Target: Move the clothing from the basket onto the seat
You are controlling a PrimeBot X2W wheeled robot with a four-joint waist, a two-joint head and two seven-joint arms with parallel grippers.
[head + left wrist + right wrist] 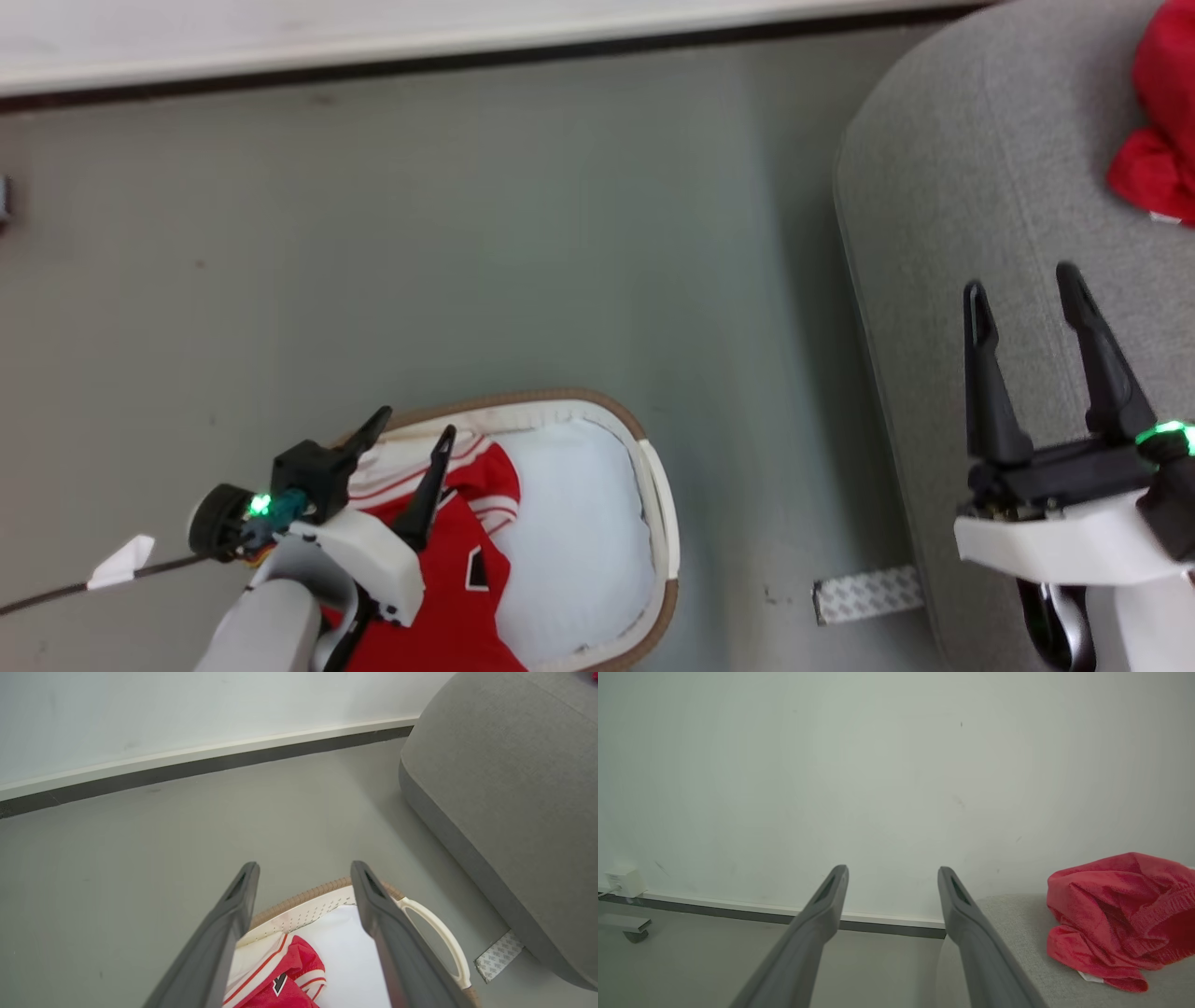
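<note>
The basket stands on the floor at the lower left, holding the clothing, red with white striped trim, beside a plain pale cloth. My left gripper hovers open over the basket's left part, above the clothing, with nothing between its fingers. In the left wrist view the clothing lies low between the open left gripper fingers, inside the basket. My right gripper stands open and empty over the grey seat. A second red garment lies crumpled on the seat.
Grey floor lies between the basket and the seat. A patterned tape patch sits on the floor at the seat's base. A wall with a dark baseboard runs along the far side. A small white box and a caster are by the wall.
</note>
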